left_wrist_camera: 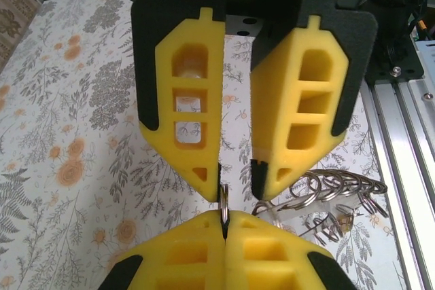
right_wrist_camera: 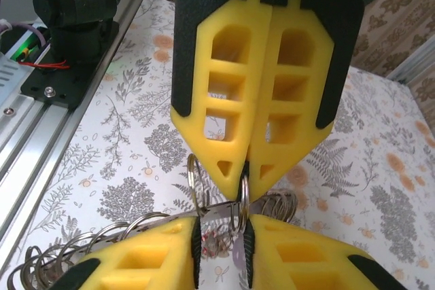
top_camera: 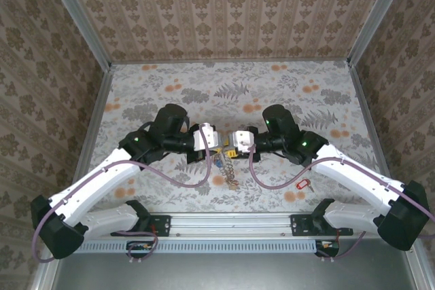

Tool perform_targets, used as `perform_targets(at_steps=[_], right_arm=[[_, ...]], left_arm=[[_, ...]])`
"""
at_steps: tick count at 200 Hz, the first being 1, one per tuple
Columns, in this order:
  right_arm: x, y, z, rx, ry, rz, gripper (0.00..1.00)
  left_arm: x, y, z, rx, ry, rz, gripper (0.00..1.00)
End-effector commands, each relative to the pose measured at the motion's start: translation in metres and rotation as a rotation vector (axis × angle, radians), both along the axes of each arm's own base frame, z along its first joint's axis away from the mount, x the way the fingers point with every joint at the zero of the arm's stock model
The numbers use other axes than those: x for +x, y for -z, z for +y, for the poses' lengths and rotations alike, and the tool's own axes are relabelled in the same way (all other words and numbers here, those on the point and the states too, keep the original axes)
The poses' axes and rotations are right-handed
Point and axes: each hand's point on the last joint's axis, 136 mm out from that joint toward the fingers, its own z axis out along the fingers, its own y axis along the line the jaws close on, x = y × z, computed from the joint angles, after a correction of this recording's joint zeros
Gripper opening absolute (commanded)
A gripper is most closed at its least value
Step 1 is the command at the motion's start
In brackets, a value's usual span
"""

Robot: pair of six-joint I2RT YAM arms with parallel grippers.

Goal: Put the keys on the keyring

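Observation:
My left gripper [left_wrist_camera: 224,219] is shut on a thin metal split ring [left_wrist_camera: 223,200], which stands edge-on out of its fingertips. My right gripper [right_wrist_camera: 221,225] faces it tip to tip, jaws a little apart; rings and a purple key tag [right_wrist_camera: 239,259] hang in the gap without being pinched. In the right wrist view the left gripper [right_wrist_camera: 246,174] holds that ring [right_wrist_camera: 242,198] just above my right fingertips. The keyring [top_camera: 230,171], a shiny bunch of metal loops [left_wrist_camera: 333,191], dangles below both grippers [top_camera: 207,142] [top_camera: 234,144]. A red key [top_camera: 304,183] lies on the table, apart, under the right arm.
The floral tablecloth [top_camera: 224,89] covers the table, with patterned walls on three sides. An aluminium rail [top_camera: 231,222] carrying both arm bases runs along the near edge. A purple cable [top_camera: 197,181] loops from each wrist close to the keyring.

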Motion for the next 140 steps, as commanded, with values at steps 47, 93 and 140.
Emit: perform_targets(at_steps=[47,93,140], right_arm=[[0.001,-0.011,0.008,0.024,-0.019,0.015,0.04],[0.005,-0.030,0.010,0.174,0.028,0.033,0.00],[-0.001,-0.085,0.006,0.533,-0.006,0.080,0.00]], left_arm=[[-0.006,-0.021,-0.006,-0.054,0.050,-0.032,0.00],[-0.011,-0.032,0.002,-0.131,0.029,-0.092,0.21],[-0.016,-0.033,0.014,-0.181,-0.009,-0.115,0.25]])
